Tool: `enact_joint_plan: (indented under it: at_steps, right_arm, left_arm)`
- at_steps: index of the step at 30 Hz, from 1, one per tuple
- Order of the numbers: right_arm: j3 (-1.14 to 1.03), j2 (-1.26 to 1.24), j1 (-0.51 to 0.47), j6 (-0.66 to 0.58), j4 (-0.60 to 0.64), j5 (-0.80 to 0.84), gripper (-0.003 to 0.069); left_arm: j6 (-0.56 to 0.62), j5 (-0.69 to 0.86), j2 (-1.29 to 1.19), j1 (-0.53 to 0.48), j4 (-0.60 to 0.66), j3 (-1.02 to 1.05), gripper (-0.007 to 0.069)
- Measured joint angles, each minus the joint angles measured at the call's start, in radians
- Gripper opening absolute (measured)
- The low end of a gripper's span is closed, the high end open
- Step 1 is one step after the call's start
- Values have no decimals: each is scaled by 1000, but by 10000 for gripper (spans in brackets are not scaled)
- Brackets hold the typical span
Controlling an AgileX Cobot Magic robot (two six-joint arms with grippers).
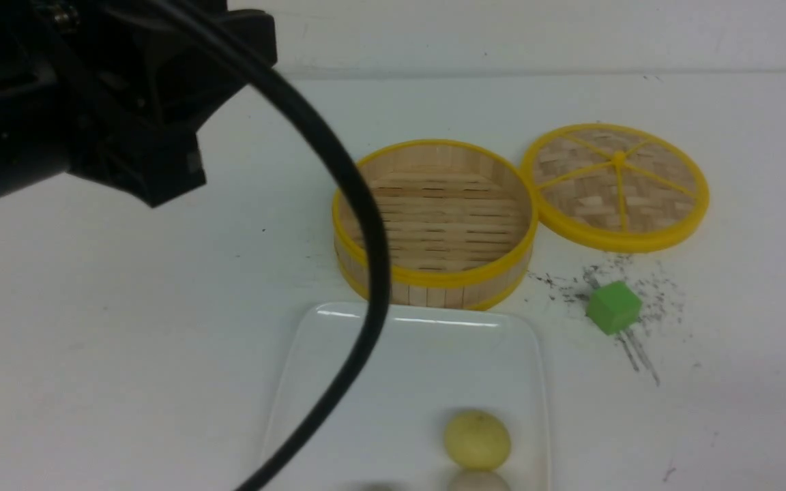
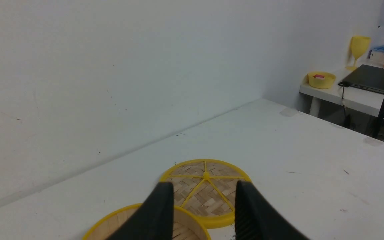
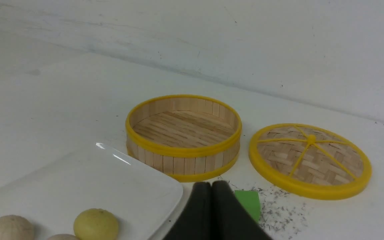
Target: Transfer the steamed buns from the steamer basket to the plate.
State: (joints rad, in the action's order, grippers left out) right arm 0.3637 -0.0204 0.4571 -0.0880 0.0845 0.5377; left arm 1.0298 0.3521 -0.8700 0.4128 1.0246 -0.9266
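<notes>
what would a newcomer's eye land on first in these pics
The yellow-rimmed steamer basket stands empty at mid-table, its woven lid lying flat to its right. Nearer the robot, a pale yellow bun sits on the glossy white plate. A green cube lies among dark specks right of the plate, and a black cable loops across the front view.

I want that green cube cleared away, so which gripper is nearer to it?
Right, it seems. The right gripper points at the green cube just past its shut fingers; the left gripper is raised to the steamer basket's left.
</notes>
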Motion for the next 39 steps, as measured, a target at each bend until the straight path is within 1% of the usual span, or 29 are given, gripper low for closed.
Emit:
enact_joint_plan:
  at_steps: [28, 33, 36, 39]
  right_arm:
    - [0, 0, 0, 0, 3, 2, -1]
    - [-2, 0, 0, 0, 3, 131, 1]
    - [-9, 0, 0, 0, 3, 155, 1]
    - [-32, 0, 0, 0, 3, 134, 3]
  left_arm:
    - [0, 0, 0, 0, 0, 0, 288]
    - [0, 0, 0, 0, 0, 0, 288]
    - [0, 0, 0, 0, 0, 0, 288]
    - [0, 0, 0, 0, 1, 0, 288]
